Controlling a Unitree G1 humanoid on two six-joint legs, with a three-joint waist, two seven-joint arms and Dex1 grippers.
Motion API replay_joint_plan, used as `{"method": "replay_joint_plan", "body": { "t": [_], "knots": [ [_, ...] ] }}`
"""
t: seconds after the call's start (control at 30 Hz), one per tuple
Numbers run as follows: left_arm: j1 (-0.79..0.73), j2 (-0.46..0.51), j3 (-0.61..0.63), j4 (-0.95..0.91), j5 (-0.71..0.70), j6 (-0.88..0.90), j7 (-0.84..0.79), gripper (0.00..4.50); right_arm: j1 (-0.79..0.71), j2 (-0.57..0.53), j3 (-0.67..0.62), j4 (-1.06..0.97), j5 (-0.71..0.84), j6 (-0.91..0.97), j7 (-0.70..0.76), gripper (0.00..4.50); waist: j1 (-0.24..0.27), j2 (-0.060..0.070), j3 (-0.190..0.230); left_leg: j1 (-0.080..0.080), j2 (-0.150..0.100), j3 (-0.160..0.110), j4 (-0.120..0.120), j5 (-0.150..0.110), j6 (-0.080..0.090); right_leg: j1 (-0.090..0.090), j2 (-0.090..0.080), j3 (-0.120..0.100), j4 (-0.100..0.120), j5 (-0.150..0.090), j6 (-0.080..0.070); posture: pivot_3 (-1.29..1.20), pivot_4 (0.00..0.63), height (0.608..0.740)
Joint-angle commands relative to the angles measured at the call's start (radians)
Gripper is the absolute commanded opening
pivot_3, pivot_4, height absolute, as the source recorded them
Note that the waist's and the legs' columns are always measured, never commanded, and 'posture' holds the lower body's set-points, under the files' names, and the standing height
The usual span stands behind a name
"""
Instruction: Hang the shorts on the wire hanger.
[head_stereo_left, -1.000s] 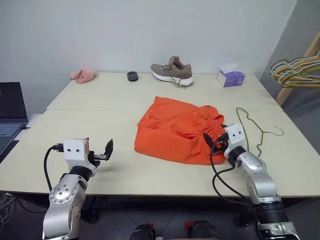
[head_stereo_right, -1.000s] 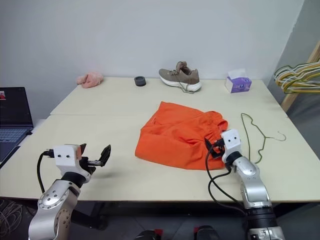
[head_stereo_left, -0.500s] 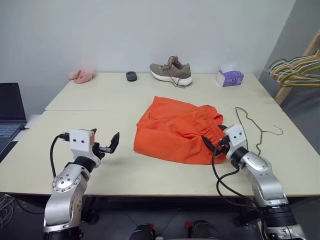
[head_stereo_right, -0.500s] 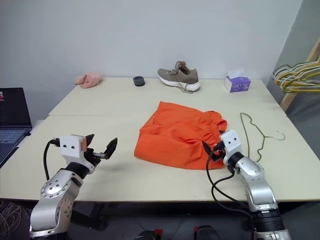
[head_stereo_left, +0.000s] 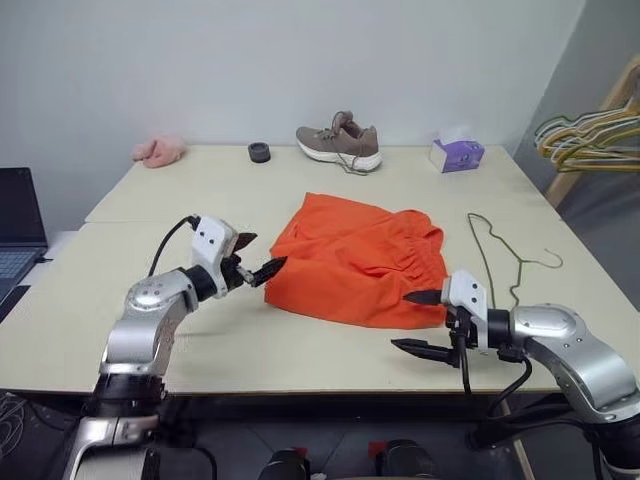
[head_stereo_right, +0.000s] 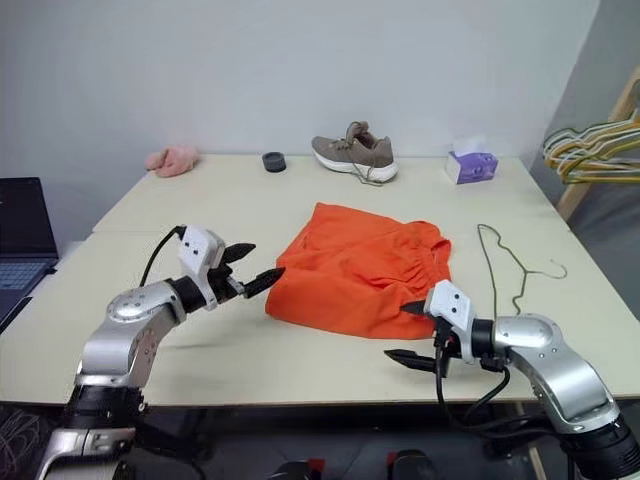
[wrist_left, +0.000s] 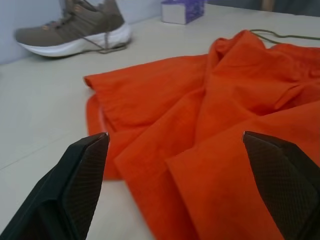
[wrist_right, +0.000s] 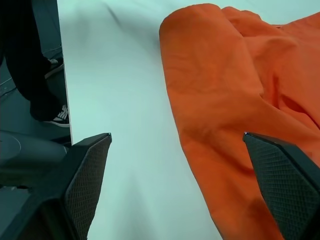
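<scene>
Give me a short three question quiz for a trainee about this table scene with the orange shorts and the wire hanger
1. True or false: the shorts already hang on the wire hanger.
2. Which gripper's fingertips are nearer the shorts' edge: A left gripper, B right gripper?
3. What stands between the shoe and the bunch of hangers at the table's far edge?

Key: 1 false, both lie flat and apart. 2 A. 3 the purple tissue box.
</scene>
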Motion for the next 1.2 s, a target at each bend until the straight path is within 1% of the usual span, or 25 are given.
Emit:
{"method": "replay_joint_plan", "body": {
  "t": [0.03, 0.13, 0.2, 0.33, 0.5, 0.63, 0.77, 0.9, 1.0, 1.07, 1.17, 1.2],
  "knots": [
    [-0.121, 0.0, -0.041, 0.155, -0.004, 0.026, -0.106, 4.5, -0.035, -0.001, -0.021, -0.06, 0.027, 0.016, -0.01, 4.48, -0.009, 0.0, 0.0, 0.0, 0.0, 0.0, 0.0, 0.0, 0.0, 0.0, 0.0, 0.0, 0.0, 0.0, 0.0, -0.22, 0.0, 0.74],
    [-0.201, -0.013, -0.068, 0.286, 0.008, 0.047, -0.166, 4.5, -0.038, -0.012, -0.033, -0.093, 0.041, 0.04, -0.014, 4.48, -0.024, 0.0, 0.0, -0.001, 0.0, 0.0, 0.0, 0.0, 0.0, 0.0, 0.0, 0.0, -0.001, -0.002, 0.003, -0.23, 0.0, 0.74],
    [-0.234, -0.017, -0.087, 0.352, 0.026, 0.041, -0.194, 4.5, -0.039, -0.021, -0.04, -0.109, 0.05, 0.051, -0.014, 4.48, -0.037, -0.001, 0.0, -0.002, -0.001, -0.001, 0.0, -0.001, -0.001, 0.0, -0.001, 0.0, -0.001, -0.002, 0.004, -0.25, 0.0, 0.74],
    [-0.273, -0.02, -0.151, 0.459, 0.066, 0.038, -0.3, 4.5, -0.052, -0.043, -0.063, -0.146, 0.083, 0.084, -0.012, 4.48, -0.059, -0.001, 0.0, -0.003, -0.001, -0.001, 0.0, -0.001, -0.002, 0.0, -0.002, 0.001, -0.002, -0.003, 0.004, -0.26, 0.0, 0.74],
    [-0.291, -0.015, -0.204, 0.556, 0.15, -0.068, -0.338, 4.5, -0.066, -0.061, -0.081, -0.153, 0.1, 0.1, -0.011, 4.48, -0.089, -0.001, 0.0, -0.003, -0.001, -0.002, 0.0, -0.001, -0.002, 0.0, -0.002, 0.0, -0.002, -0.003, 0.004, -0.27, 0.0, 0.74],
    [-0.277, 0.002, -0.213, 0.551, 0.172, -0.107, -0.394, 3.65, -0.077, -0.068, -0.095, -0.133, 0.104, 0.101, -0.011, 4.5, -0.095, -0.001, 0.0, -0.003, -0.001, -0.001, 0.0, -0.001, -0.002, 0.0, -0.002, 0.0, -0.002, -0.003, 0.005, -0.27, 0.0, 0.74],
    [-0.232, 0.037, -0.214, 0.478, 0.174, -0.113, -0.457, 2.39, -0.093, -0.079, -0.089, -0.1, 0.081, 0.082, -0.001, 4.5, -0.098, -0.001, 0.0, -0.003, -0.001, -0.001, 0.0, -0.001, -0.002, -0.001, -0.002, 0.001, -0.001, -0.003, 0.005, -0.26, 0.0, 0.74],
    [-0.135, 0.106, -0.194, 0.26, 0.125, -0.046, -0.527, 1.07, -0.141, -0.107, -0.029, -0.014, -0.007, 0.024, 0.02, 4.5, -0.108, -0.001, 0.0, -0.003, 0.0, -0.001, 0.0, -0.001, -0.002, -0.001, -0.002, 0.002, -0.001, -0.003, 0.005, -0.26, 0.0, 0.74],
    [-0.044, 0.166, -0.157, 0.068, 0.063, 0.041, -0.546, 0.11, -0.198, -0.125, 0.042, 0.078, -0.109, -0.078, 0.05, 4.5, -0.115, -0.001, 0.0, -0.003, 0.0, -0.001, 0.0, -0.001, -0.002, -0.001, -0.003, 0.002, -0.001, -0.003, 0.004, -0.25, 0.0, 0.74],
    [0.039, 0.218, -0.12, -0.084, 0.007, 0.106, -0.551, 0.05, -0.246, -0.136, 0.118, 0.148, -0.192, -0.192, 0.113, 4.5, -0.119, 0.0, 0.0, -0.003, 0.0, -0.001, 0.0, -0.001, -0.002, -0.002, -0.003, 0.002, 0.0, -0.003, 0.004, -0.24, 0.0, 0.74],
    [0.127, 0.271, -0.091, -0.214, -0.037, 0.155, -0.542, 0.05, -0.287, -0.138, 0.194, 0.221, -0.27, -0.313, 0.179, 4.5, -0.119, 0.001, 0.0, -0.003, 0.001, -0.001, 0.0, -0.001, -0.002, -0.004, -0.003, 0.003, 0.002, -0.004, 0.004, -0.24, 0.0, 0.74],
    [0.165, 0.291, -0.079, -0.253, -0.043, 0.16, -0.533, 0.05, -0.306, -0.137, 0.231, 0.267, -0.319, -0.375, 0.198, 4.5, -0.118, 0.001, 0.0, -0.003, 0.001, -0.001, 0.0, -0.001, -0.002, -0.004, -0.003, 0.003, 0.003, -0.004, 0.003, -0.22, 0.0, 0.74]
  ]
}}
